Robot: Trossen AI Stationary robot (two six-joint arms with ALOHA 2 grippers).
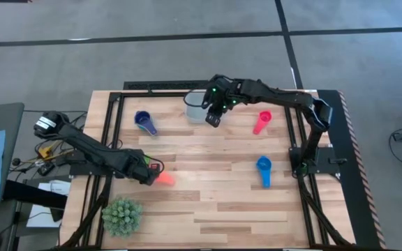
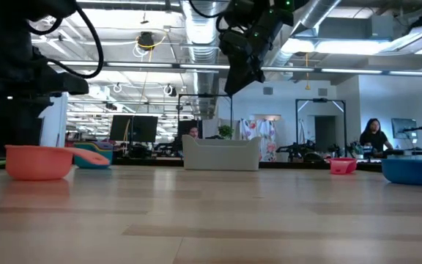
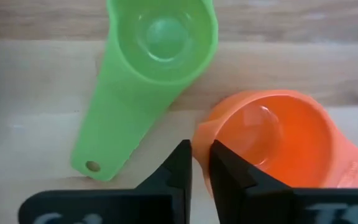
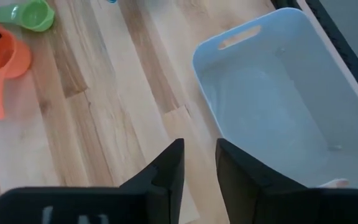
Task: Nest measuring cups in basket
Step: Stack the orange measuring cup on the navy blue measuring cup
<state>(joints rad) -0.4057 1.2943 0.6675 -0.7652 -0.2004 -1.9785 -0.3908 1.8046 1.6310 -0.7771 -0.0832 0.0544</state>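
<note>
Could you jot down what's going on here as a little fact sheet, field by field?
Setting: wooden table, two robot arms
Left end effector: low at the orange cup, its fingers nearly together at the cup's rim
Right end effector: hanging above the table beside the basket, holding nothing, fingers nearly together
Basket contents: no cups visible inside
Green cup: lying next to the orange cup
Other cups: dark blue, pink, blue, scattered on the table
Extra: spiky green plant at the table's near left corner
</note>
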